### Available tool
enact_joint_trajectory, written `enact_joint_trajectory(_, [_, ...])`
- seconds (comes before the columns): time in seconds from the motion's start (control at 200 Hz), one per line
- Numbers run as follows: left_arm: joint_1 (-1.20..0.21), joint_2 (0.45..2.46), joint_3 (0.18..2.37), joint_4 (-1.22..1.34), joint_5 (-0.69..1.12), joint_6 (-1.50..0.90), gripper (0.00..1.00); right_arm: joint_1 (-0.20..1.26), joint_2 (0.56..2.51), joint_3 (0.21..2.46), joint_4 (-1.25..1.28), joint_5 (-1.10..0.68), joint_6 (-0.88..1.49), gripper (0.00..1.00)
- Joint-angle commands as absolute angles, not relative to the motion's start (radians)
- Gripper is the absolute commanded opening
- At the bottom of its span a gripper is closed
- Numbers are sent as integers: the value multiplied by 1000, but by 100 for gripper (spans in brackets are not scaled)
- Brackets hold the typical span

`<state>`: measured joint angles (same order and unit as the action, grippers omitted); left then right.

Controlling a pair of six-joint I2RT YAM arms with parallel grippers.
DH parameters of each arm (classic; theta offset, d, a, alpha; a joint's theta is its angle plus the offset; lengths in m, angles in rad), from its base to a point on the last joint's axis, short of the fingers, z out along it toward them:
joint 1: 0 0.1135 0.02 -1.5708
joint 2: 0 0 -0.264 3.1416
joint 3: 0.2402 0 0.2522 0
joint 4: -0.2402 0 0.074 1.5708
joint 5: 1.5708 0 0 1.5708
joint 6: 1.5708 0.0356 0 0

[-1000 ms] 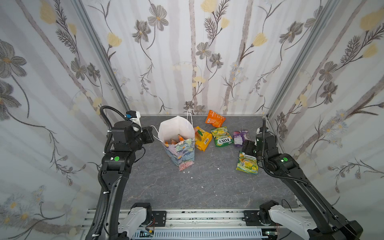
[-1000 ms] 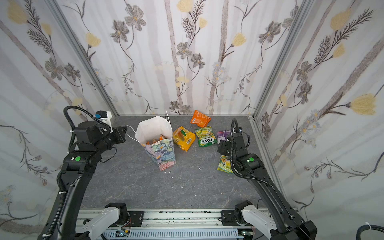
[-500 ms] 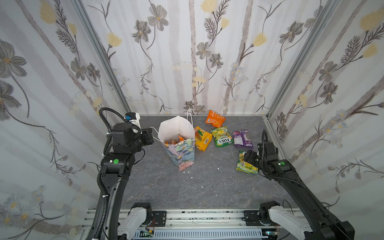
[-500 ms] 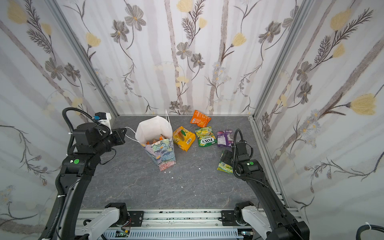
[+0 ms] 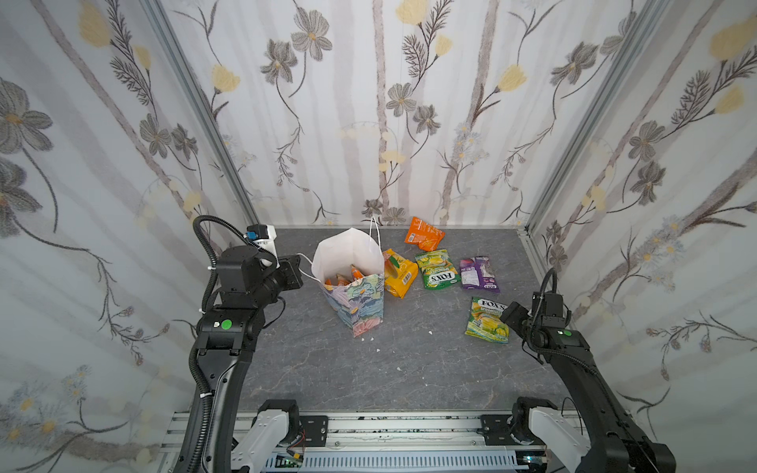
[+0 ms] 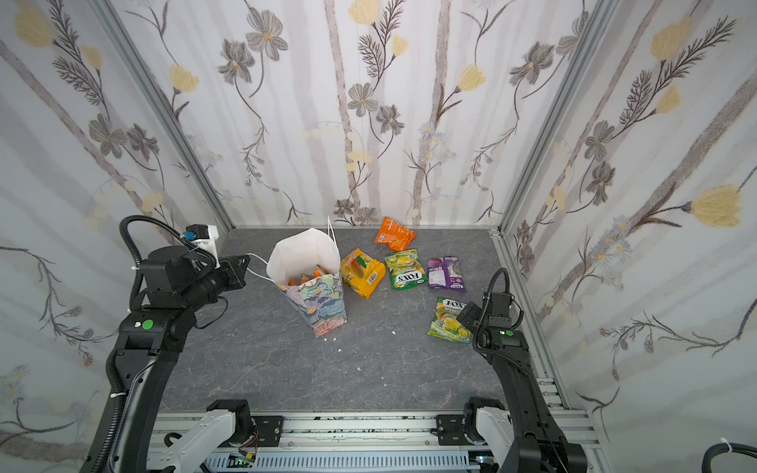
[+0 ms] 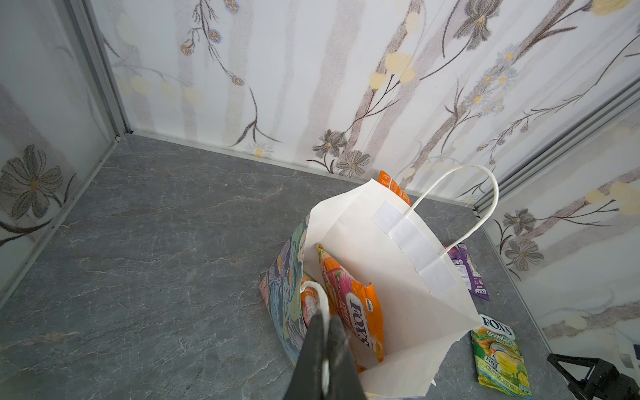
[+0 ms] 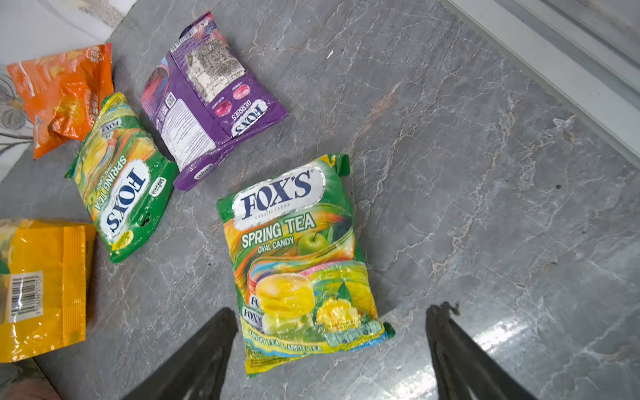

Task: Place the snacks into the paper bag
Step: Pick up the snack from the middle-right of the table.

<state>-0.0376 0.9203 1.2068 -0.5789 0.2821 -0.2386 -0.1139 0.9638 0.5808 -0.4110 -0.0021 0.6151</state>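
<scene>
The paper bag [image 5: 362,305] [image 6: 325,305] stands open at mid-table, floral outside and white inside. My left gripper [image 7: 325,315] [image 5: 297,266] is shut on its near white cord handle [image 7: 317,289]. Orange FOX'S packets [image 7: 356,311] lie inside. Right of the bag lie more snacks: orange [image 5: 424,233], yellow [image 5: 399,272], green [image 5: 436,270] and purple [image 5: 478,273]. My right gripper [image 8: 334,309] [image 5: 510,317] hangs open over the near end of a green Spring Tea packet [image 8: 298,256] [image 6: 448,321], with nothing between its fingers.
Flowered walls close in the grey table on three sides, with a metal frame edge [image 8: 554,69] close on the right. Small white crumbs [image 5: 370,339] lie in front of the bag. The arms' mounting rail [image 5: 368,430] runs along the front.
My right arm has pulled back from the purple packet toward the front right, and its gripper now sits at the green Spring Tea packet. The left arm and the bag have barely moved.
</scene>
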Motion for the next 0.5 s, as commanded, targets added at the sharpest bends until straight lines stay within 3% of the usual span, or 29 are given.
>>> enact_joint_trajectory(0.0, [-37,919,1208,-546,285,-232,0,-162,1002,562,-288,-113,585,84])
enact_joint_trajectory(0.495, [-37,906,1190,-543,274,-239,0,-239,1248,602,-138,-248,499,59])
